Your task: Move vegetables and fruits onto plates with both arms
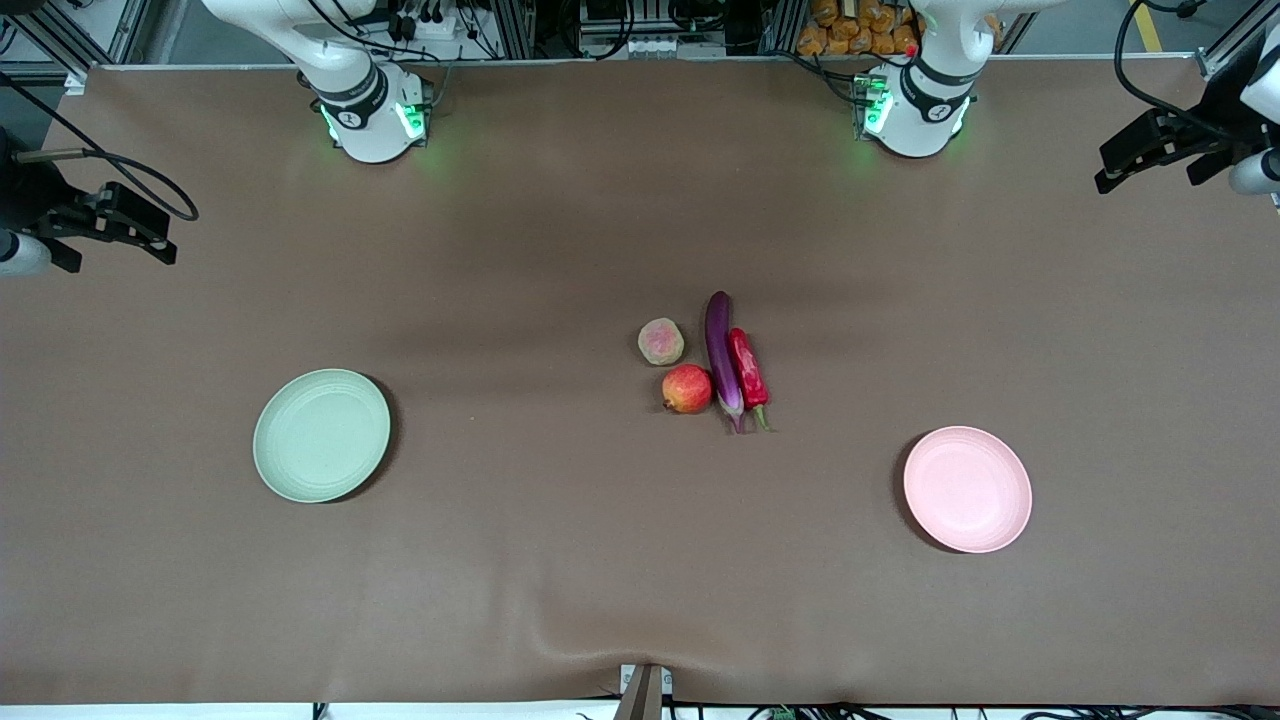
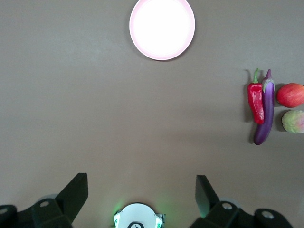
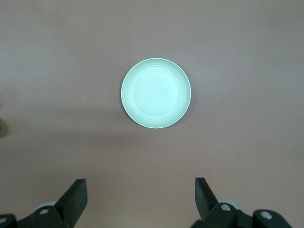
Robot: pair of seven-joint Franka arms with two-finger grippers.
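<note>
The purple eggplant [image 1: 721, 360] and the red chili [image 1: 747, 368] lie side by side at mid-table. The red-orange fruit [image 1: 687, 389] and the dull pinkish-yellow fruit [image 1: 661, 341] sit beside the eggplant, toward the right arm's end. The green plate [image 1: 321, 435] is empty toward the right arm's end. The pink plate [image 1: 967, 489] is empty toward the left arm's end. My left gripper [image 1: 1150, 160] hangs open and empty, high over its end of the table. My right gripper [image 1: 115, 240] does the same over its end. The left wrist view shows the open gripper [image 2: 141, 190], pink plate [image 2: 162, 28], chili [image 2: 255, 100] and eggplant [image 2: 265, 114]. The right wrist view shows the open gripper [image 3: 140, 187] and green plate [image 3: 156, 92].
A brown cloth [image 1: 560, 560] covers the table, with a slight ripple at the edge nearest the front camera. The two arm bases [image 1: 375, 115] [image 1: 915, 110] stand along the table edge farthest from that camera. A small mount [image 1: 645, 690] sits at the edge nearest it.
</note>
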